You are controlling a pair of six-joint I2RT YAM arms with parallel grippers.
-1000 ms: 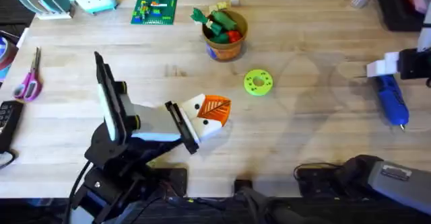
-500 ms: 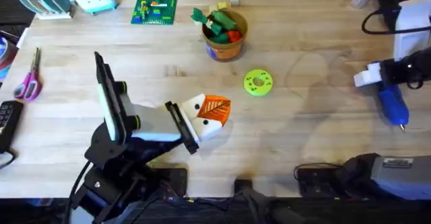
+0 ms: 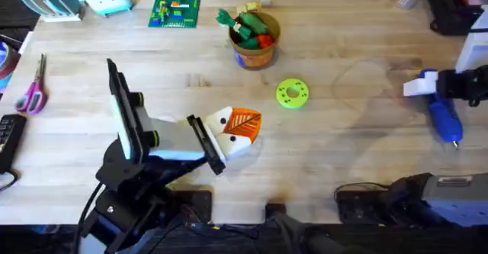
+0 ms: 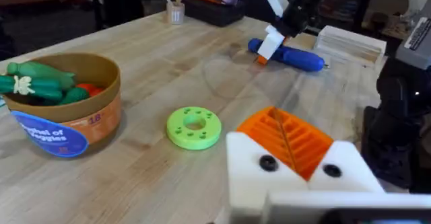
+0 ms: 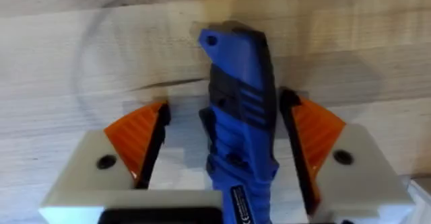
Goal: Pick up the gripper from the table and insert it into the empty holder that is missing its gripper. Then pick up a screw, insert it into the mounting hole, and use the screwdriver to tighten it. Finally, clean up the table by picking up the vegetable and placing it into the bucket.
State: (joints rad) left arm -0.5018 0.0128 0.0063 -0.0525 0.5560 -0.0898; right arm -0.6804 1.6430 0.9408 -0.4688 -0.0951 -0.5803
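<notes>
The blue screwdriver (image 3: 444,117) (image 4: 293,56) (image 5: 239,130) lies on the table at the right. My right gripper (image 3: 433,88) (image 5: 225,109) stands open astride its handle, an orange pad on each side with a gap to the handle. At the table's front middle, my left gripper (image 3: 242,128) (image 4: 289,140) is shut, its orange pads pressed together with nothing seen between them. The orange-yellow bucket (image 3: 259,54) (image 4: 67,126) stands at the back and holds green and red toy vegetables, among them a dark green oblong vegetable (image 4: 40,86). A loose gripper, the holder and a screw are out of view.
A lime-green disc with holes (image 3: 292,92) (image 4: 193,126) lies between the bucket and my left gripper. Pink scissors (image 3: 32,90) lie at the left edge. A green brick plate (image 3: 175,10) sits at the back. Dark boxes (image 3: 457,10) crowd the back right corner.
My right gripper has shifted a little to the left over the screwdriver's handle end, and its arm has changed pose. The screwdriver and the left arm have stayed put.
</notes>
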